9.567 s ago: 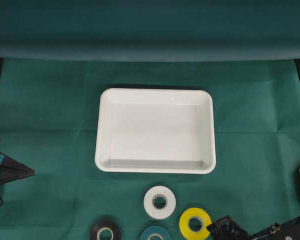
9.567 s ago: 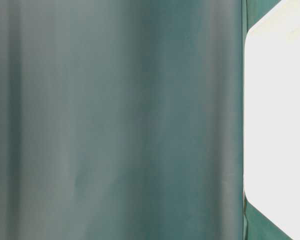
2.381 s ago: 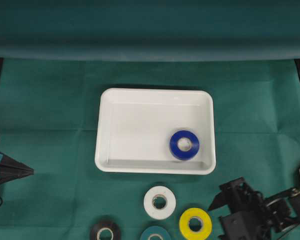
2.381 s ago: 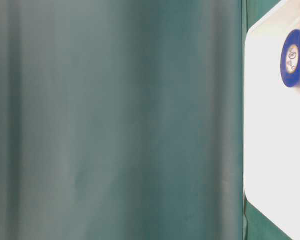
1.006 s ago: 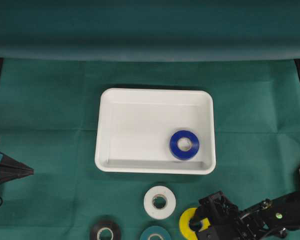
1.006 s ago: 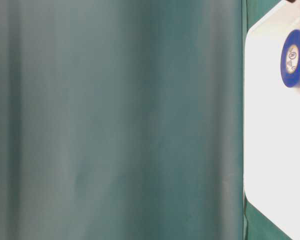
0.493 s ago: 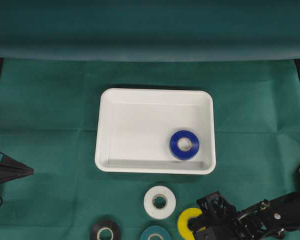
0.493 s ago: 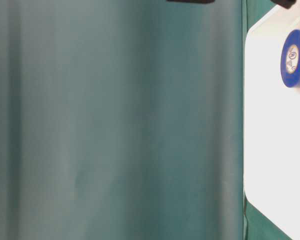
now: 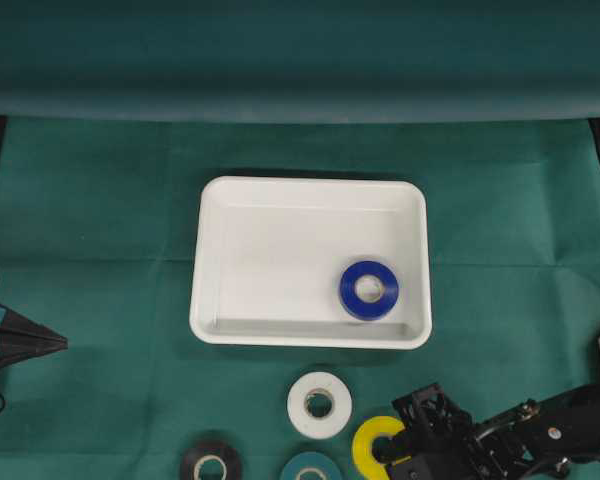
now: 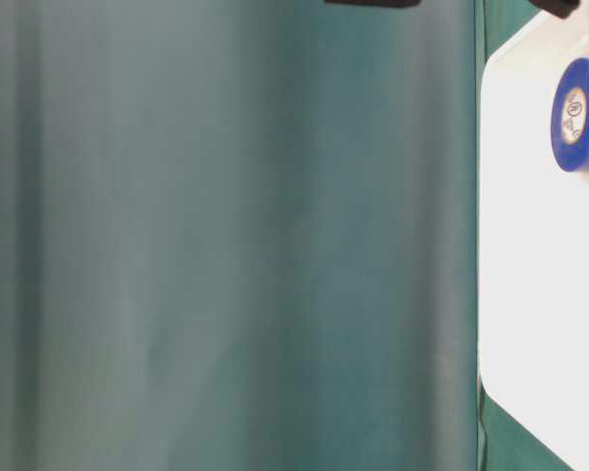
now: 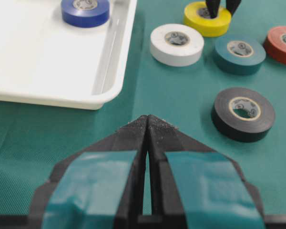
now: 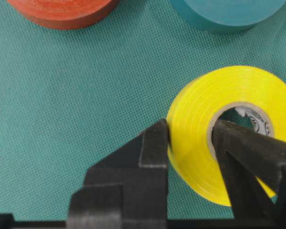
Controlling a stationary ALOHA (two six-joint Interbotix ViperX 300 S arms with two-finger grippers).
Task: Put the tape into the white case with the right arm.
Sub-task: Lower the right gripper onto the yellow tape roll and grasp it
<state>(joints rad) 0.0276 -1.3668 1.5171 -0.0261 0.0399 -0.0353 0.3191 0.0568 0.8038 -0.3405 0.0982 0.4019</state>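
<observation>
Yellow tape sits pinched in the right gripper at the lower right of the right wrist view, one black finger pressed against the roll's outer wall and the other set inside its core. In the overhead view this roll lies near the bottom edge, right of centre, below the white case and apart from it, on the green cloth. A blue tape lies flat in the case's lower right corner. White tape rests just left of the yellow one, with black tape and teal tape along the bottom edge; red tape appears at the right of the left wrist view. The left gripper is pressed together, holding nothing, at the overhead frame's left edge.
</observation>
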